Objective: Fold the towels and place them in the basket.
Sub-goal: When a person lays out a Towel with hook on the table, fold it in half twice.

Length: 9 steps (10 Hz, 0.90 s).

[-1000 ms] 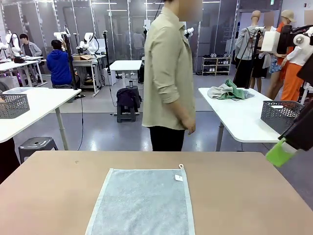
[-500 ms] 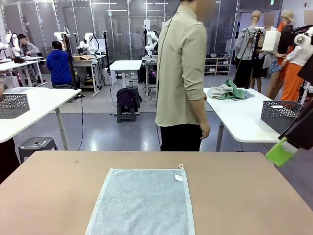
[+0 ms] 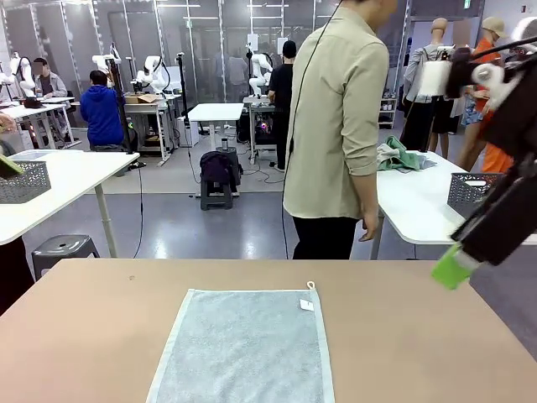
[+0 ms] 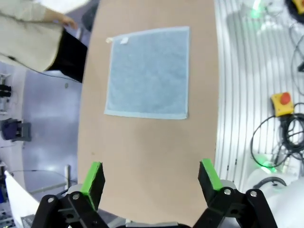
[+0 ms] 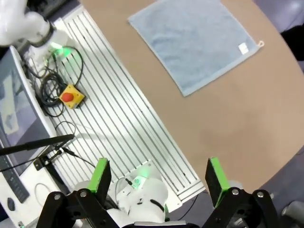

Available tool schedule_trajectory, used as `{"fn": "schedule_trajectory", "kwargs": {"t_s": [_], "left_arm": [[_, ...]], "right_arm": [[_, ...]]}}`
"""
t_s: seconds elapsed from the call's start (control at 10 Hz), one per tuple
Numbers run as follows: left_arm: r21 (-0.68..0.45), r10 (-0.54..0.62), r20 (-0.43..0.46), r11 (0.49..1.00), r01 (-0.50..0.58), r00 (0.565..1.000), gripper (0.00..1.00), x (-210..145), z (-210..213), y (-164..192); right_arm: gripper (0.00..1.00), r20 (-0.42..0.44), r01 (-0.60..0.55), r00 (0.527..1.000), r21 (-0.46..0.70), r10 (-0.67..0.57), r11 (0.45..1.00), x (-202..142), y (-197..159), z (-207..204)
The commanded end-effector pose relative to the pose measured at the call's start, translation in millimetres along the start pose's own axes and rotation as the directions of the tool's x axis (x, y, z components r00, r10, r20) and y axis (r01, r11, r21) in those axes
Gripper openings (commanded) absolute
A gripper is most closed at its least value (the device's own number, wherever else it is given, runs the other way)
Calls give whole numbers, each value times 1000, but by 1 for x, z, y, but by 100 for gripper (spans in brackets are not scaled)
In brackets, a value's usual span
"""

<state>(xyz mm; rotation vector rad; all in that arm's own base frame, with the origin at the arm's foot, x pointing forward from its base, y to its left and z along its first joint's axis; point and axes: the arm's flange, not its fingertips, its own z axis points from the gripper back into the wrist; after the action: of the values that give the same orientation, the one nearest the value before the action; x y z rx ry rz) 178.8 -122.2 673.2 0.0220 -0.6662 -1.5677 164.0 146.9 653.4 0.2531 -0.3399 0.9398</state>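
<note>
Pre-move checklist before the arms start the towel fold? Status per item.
1. Towel lying flat and unfolded on the table: ok.
2. Towel's corner loop at the far edge, free of the grippers: ok.
3. Left gripper open, holding nothing, high above the table: ok.
4. Right gripper open, holding nothing: ok.
5. Person at the far side, turned sideways, hands off the table: ok.
6. Basket within reach: cannot tell.

A person (image 3: 340, 126) in a beige shirt stands side-on beyond the brown surface (image 3: 419, 336); a yellow box with a red button (image 5: 71, 96) lies beside black cables (image 5: 50, 88) on ribbed flooring (image 5: 123, 123)
</note>
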Motion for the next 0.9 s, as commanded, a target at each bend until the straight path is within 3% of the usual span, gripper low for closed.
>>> {"fn": "schedule_trajectory", "kwargs": {"t_s": [0.0,0.3,0.6,0.8], "left_arm": [[-79,-43,-51,996,39,998,100,39,-45,5],[-204,-108,-149,976,76,983,100,70,-121,-13],[-277,-131,-248,959,60,960,100,58,-179,-44],[-318,-124,-253,947,38,959,100,43,-216,-67]], "right_arm": [[100,-22,-160,987,-31,160,987,22,2,-43],[100,-94,-319,943,6,318,948,28,11,-108],[100,-179,-452,871,75,458,889,4,10,-162],[100,-200,-544,806,123,557,830,-7,16,-205]]}}
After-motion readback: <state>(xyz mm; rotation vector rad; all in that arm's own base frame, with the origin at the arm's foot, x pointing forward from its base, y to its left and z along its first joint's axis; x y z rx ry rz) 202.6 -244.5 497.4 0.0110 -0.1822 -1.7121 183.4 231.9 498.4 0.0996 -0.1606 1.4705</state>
